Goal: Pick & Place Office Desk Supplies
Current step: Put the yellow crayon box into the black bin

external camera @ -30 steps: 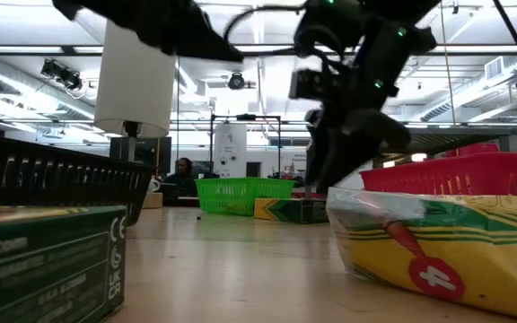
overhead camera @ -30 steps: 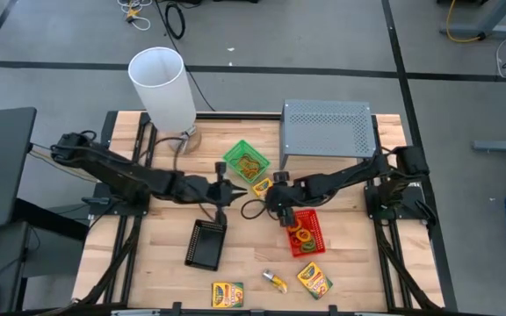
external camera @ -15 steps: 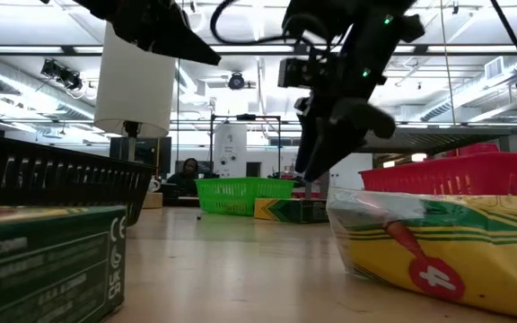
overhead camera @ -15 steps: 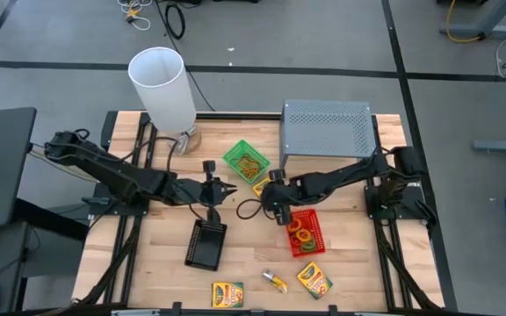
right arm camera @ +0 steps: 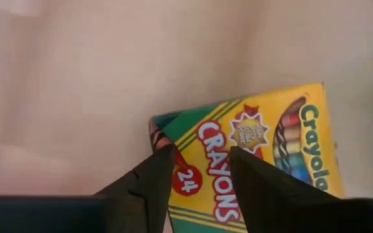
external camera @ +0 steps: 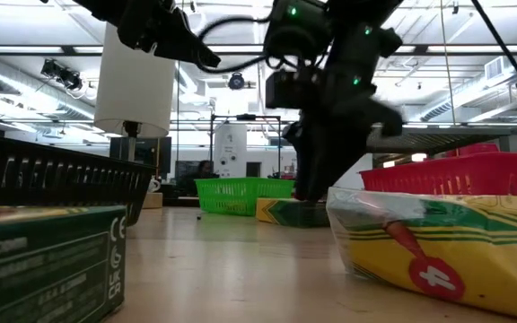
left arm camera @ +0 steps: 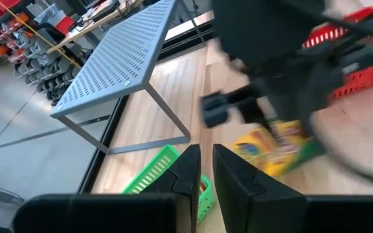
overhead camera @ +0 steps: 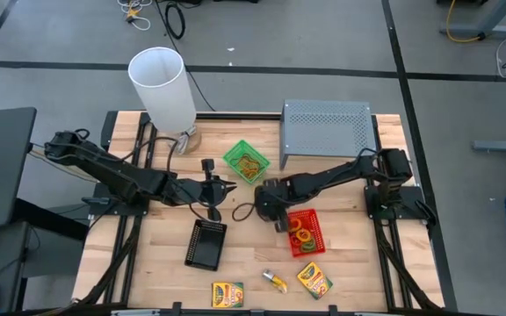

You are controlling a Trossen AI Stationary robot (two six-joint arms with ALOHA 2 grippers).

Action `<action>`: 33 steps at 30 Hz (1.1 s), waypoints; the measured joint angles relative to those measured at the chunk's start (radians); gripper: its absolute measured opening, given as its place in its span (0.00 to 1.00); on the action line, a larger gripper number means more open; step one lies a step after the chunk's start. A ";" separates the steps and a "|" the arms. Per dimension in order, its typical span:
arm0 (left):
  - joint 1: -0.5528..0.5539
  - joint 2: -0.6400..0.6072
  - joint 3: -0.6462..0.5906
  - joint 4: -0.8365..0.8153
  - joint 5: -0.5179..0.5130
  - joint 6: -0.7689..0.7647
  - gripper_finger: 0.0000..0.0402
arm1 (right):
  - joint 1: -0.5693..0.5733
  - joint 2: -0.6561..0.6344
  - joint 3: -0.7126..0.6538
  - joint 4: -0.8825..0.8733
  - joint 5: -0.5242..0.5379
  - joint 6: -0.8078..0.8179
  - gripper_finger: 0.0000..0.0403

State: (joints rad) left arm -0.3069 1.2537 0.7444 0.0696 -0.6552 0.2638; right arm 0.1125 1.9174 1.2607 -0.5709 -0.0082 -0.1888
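A yellow-green crayon box [right arm camera: 258, 162] lies flat on the table just right of the green tray [overhead camera: 246, 162], which holds tan rubber bands. My right gripper [right arm camera: 199, 158] is open and points down over the box's near-corner end, one finger on either side of the "24" mark. In the low view my right gripper [external camera: 308, 193] reaches down to this box [external camera: 285, 213]. My left gripper [overhead camera: 222, 187] is shut and hovers behind the black tray [overhead camera: 206, 244]. The red tray [overhead camera: 304, 233] holds coloured loop bands. My right gripper stands from above over the end of the crayon box [right arm camera: 173, 133], its fingers across the box's face. Whether the fingertips [right arm camera: 164, 158] touch the box I cannot tell. The box lies flat on the table.
The grey perforated riser [overhead camera: 328, 127] stands at the far right and the tall white cylinder [overhead camera: 163, 88] at the far left. Two more crayon boxes [overhead camera: 227, 294] [overhead camera: 314, 279] and a small yellow item [overhead camera: 275, 282] lie near the near edge.
My right gripper has come down a little over the crayon box beside the green tray. My left gripper has drawn back a little toward the table's left, then kept still.
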 joint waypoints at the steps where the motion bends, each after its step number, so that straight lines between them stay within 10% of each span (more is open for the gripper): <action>1: 0.000 0.000 0.000 0.000 0.000 0.000 0.12 | 0.008 0.001 0.006 -0.006 -0.031 0.003 0.40; 7: 0.000 0.000 0.000 0.000 0.000 0.000 0.12 | 0.062 0.002 0.016 0.021 -0.116 0.008 0.36; 19: -0.001 0.000 0.000 0.001 0.001 -0.014 0.12 | 0.040 0.002 0.140 -0.104 0.062 -0.038 0.47; 33: -0.002 -0.002 0.000 -0.003 -0.067 -0.032 0.12 | -0.153 0.018 0.155 -0.154 -0.202 -0.168 0.55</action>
State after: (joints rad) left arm -0.3084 1.2512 0.7441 0.0664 -0.7218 0.2317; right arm -0.0406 1.9353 1.4157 -0.7244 -0.2106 -0.3573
